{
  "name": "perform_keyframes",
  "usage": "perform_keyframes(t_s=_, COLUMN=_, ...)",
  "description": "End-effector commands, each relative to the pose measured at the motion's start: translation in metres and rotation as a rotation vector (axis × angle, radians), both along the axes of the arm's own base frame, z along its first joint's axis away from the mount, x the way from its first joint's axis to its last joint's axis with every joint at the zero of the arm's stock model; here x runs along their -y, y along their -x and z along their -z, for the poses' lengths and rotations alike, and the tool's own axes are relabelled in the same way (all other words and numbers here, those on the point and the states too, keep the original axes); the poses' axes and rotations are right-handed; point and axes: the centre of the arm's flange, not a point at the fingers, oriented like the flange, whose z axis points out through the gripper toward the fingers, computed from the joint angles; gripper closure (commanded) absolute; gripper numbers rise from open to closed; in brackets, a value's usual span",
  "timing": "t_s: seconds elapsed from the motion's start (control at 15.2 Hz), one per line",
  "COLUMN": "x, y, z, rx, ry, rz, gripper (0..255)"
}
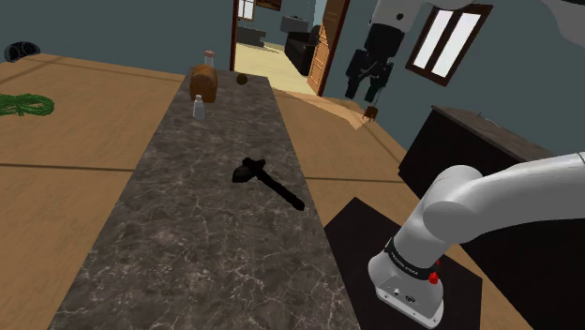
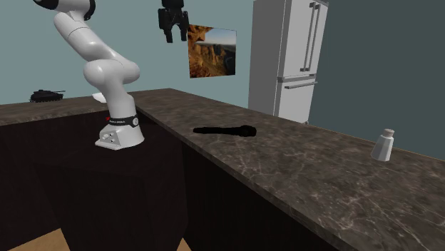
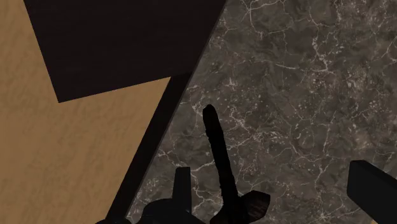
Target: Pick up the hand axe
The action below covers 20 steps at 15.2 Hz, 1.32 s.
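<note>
Hand axe (image 1: 269, 183) lies flat on the dark marbled worktop (image 1: 187, 244), about midway along it and nearer the edge on my stand's side. It is all black, with its head (image 1: 247, 171) turned away from the stand and its handle (image 1: 286, 194) trailing back toward it. My hand (image 1: 367, 94) hangs high above the surface with nothing in it, its fingers (image 3: 181, 188) standing well apart. Looking down along them, I see the handle running out between the two fingers, much nearer one than the other.

I judge this to be the approach, with none of the grasp done yet. The fingers already stand to either side of the handle, so closing would squeeze across it, and I would keep that wrist angle. First I should slide sideways until the handle sits midway between the fingers, then come straight down. I would aim close behind the head, where I expect the weight to sit, so the axe does not tip on lifting. The handle is thin and low, so my fingertips must go almost to the stone without striking it. Only then would I close.
</note>
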Motion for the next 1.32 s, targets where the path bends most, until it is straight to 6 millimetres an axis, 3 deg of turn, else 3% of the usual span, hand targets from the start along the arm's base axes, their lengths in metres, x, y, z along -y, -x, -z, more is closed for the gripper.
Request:
perform_keyframes(t_s=0.0, x=0.000, y=0.000, z=0.000, rx=0.000, ry=0.000, rz=0.000, gripper=0)
perform_keyframes(t_s=1.25, x=-0.040, y=-0.083, z=0.226, rx=0.142, ry=0.056, rz=-0.124, gripper=0)
